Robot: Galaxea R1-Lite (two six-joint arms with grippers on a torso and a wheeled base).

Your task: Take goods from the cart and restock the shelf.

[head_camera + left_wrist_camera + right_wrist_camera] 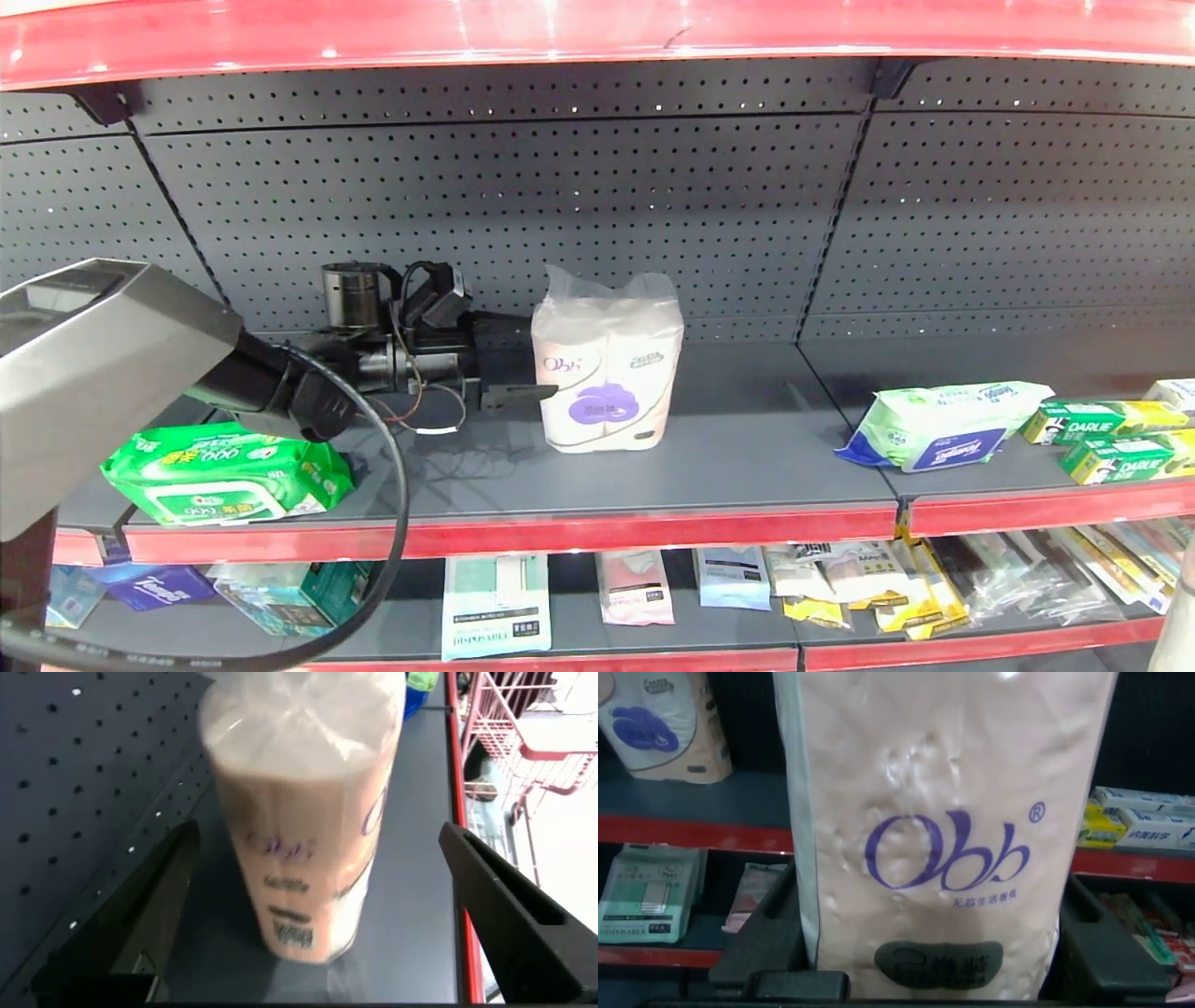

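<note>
A pack of toilet paper rolls [607,373] stands upright on the grey shelf [747,457], near its middle. My left gripper [523,359] is at the pack's left side. In the left wrist view the same pack [299,831] sits between the spread fingers [159,905] with gaps on both sides, so the left gripper [318,849] is open. My right gripper [929,943] is shut on a second pack of toilet paper [943,831], held in front of the shelf. The shelved pack [663,728] shows behind it.
A green wipes pack [224,471] lies at the shelf's front left. A tissue pack [943,425] and toothpaste boxes [1102,434] lie on the right section. Flat packets fill the lower shelf [653,588]. A red cart [533,737] stands beyond the shelf edge.
</note>
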